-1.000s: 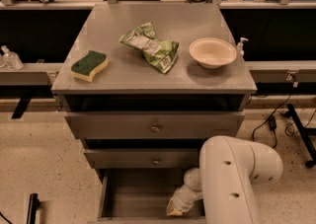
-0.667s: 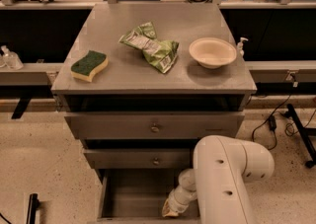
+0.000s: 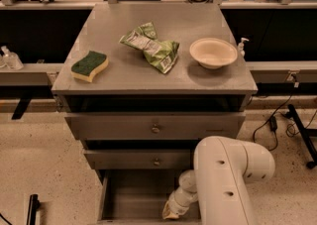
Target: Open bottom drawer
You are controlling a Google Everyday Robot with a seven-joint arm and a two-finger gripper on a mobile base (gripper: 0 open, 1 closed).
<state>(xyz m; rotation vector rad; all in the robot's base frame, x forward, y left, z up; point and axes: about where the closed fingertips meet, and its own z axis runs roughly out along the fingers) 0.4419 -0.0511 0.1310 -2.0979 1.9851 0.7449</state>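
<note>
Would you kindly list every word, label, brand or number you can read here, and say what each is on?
Green snack bag: it carries print, but it is too blurred to read.
Sponge and bowl: no text visible.
Gripper, low inside the open bottom drawer: no marking visible on either.

The bottom drawer (image 3: 133, 196) stands pulled well out, its plain grey box interior open to view from above. Its flat floor spreads to the left of and behind the claw (image 3: 170, 213), which sits low inside the drawer's front right part. The drawer's front is cut off at the lower edge of view, just below the claw.
</note>
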